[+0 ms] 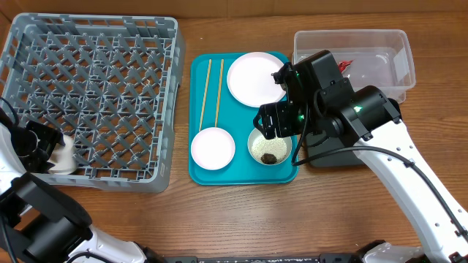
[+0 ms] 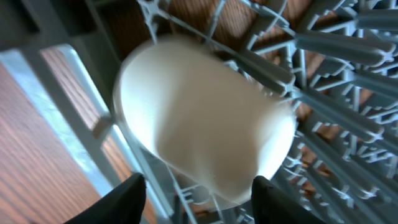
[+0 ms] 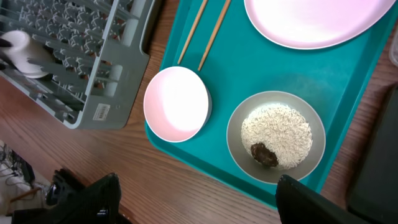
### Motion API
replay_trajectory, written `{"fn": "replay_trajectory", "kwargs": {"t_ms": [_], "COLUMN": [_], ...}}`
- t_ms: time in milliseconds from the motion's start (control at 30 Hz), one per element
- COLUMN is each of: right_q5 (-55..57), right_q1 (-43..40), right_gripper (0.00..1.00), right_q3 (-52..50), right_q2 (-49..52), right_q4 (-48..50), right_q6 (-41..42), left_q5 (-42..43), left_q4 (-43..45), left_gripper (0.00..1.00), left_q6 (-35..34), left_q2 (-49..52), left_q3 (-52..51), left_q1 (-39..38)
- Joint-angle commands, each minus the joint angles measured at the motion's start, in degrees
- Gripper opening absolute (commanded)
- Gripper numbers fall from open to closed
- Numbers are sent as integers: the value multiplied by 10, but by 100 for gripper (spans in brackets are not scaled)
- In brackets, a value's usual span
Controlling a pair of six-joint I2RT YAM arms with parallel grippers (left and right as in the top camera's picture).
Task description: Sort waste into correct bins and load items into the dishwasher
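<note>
Grey rack (image 1: 95, 80) stands on the counter (image 1: 241, 219) just beside the teal tray (image 1: 245, 174), on my left of it. Cup (image 2: 199, 124): white, resting on the rack's lattice floor in the near corner farthest from the tray. Left jaws: partly apart, one finger (image 2: 127, 199) at each side of the cup's near end. I cannot tell whether they grip the cup; the wrist view is blurred.

Four entries on the tray:
- Plate (image 1: 254, 79): white and bare, at the far end on the side away from the rack.
- Chopsticks (image 1: 218, 91): two, parallel, lying lengthwise along the rack side, apart from the plate.
- Pink bowl (image 3: 176, 102): upright and empty, at the near end just past the chopstick tips.
- Pale bowl (image 3: 235, 134): upright, beside the pink bowl and not touching it. It holds rice (image 3: 283, 124) with a brown lump (image 3: 264, 154) at the rice's near edge.

Right jaws: wide and holding nothing, hanging well above the tray, over the pale bowl's far rim.

Tub (image 1: 351, 34): clear, on the counter off the tray's far corner, on the side away from the rack. A red wrapper (image 1: 344, 67) lies inside it.

Black tray (image 1: 325, 158): just beside the tray's near end on that same side, largely hidden under my right arm.
</note>
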Motion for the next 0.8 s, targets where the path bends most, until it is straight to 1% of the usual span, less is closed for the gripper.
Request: {"fn": "replay_trajectory", "kwargs": {"t_ms": [0,100,133,200,233,333,367,467,500,567,633,700,767], "right_q5": [6,6,6,6,6,6,6,6,6,6,6,6,6], "right_q1": [2,2,2,2,2,2,2,2,2,2,2,2,2], "right_gripper": [81,81,81,81,81,81,81,81,81,81,82,82,82], "right_q3": [-3,-3,-3,-3,-3,-3,-3,-3,-3,-3,-3,-3,-3], "right_q2": [-1,-1,-1,-1,-1,-1,-1,-1,-1,-1,-1,-1,-1], "right_q4": [1,2,2,2,2,2,2,3,3,3,3,3,3], "right_q6": [0,0,0,0,0,0,0,0,0,0,0,0,0], "left_q5": [57,67,67,70,74,108,108,109,109,109,108,90,54], "left_q4": [-1,-1,-1,-1,0,3,3,-2,-4,-9,-11,-12,-7], "left_gripper": [54,55,57,70,72,63,63,56,50,31,24,25,30], "left_q6": [-25,-32,-33,-33,-28,15,19,39,46,63,71,74,74], "left_q2": [6,6,6,6,6,5,5,0,-1,-8,-16,-28,-38], "left_q3": [9,9,9,9,9,11,13,17,19,24,30,36,41], "left_q1": [10,18,20,22,22,21,21,20,20,19,17,13,6]}}
